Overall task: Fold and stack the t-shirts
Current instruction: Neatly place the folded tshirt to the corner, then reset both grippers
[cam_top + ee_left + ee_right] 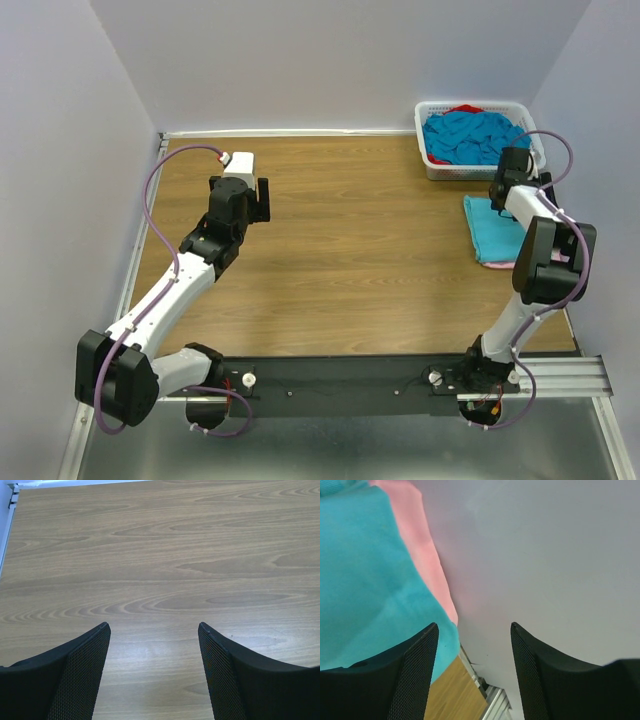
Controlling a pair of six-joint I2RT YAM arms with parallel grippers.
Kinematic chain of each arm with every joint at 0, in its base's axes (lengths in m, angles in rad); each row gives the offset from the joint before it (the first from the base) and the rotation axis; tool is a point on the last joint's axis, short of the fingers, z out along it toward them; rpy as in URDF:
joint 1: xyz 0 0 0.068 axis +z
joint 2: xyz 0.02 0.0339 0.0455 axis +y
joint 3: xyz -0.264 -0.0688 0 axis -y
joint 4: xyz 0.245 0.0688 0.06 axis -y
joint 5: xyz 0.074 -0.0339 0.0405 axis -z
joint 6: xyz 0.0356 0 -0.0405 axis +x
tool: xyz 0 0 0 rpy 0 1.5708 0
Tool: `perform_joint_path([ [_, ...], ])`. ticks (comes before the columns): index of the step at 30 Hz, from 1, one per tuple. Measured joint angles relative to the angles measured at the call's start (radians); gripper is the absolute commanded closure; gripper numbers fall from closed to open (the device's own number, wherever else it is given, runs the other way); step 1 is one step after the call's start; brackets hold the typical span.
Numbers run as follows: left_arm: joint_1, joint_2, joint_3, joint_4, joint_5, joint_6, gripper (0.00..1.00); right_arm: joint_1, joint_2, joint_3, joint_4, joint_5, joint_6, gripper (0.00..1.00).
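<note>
Wooden counter (340,260) filled the top view. Both tools stood spread and empty: the left tool (152,630) over plain wood, the right tool (472,630) beside the folded t-shirts (488,230) at right. Unfolded t-shirts (465,138) lay in the basket (424,140), upper right, just beyond it. I judged the right arm nearer.

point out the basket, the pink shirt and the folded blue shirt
basket (458,172): top view, front wall
pink shirt (425,555): right wrist view, exposed edge
folded blue shirt (488,228): top view, left half
</note>
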Motion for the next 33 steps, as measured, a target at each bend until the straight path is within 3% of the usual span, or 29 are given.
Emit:
perform_joint_path([
  [6,0.002,0.0,0.0,0.0,0.0,0.0,0.21,-0.004,-0.069,-0.007,-0.008,0.01,0.109,0.25],
  [10,0.005,-0.008,0.0,-0.001,0.0,-0.003,0.2,-0.005,-0.278,-0.058,-0.032,-0.047,0.217,0.16],
  [16,0.005,-0.094,-0.007,0.009,-0.003,-0.019,0.18,-0.005,-0.725,-0.142,-0.055,-0.244,0.431,0.02],
  [21,0.005,-0.178,-0.007,-0.023,-0.029,-0.056,0.16,0.031,-0.999,-0.251,-0.077,-0.36,0.566,0.0],
  [27,0.005,-0.433,-0.037,-0.068,-0.075,-0.11,0.11,0.146,-1.222,-0.359,-0.13,-0.417,0.638,0.0],
  [33,0.005,-0.725,-0.155,-0.056,-0.114,-0.167,0.05,0.181,-1.488,-0.429,-0.155,-0.467,0.671,0.0],
])
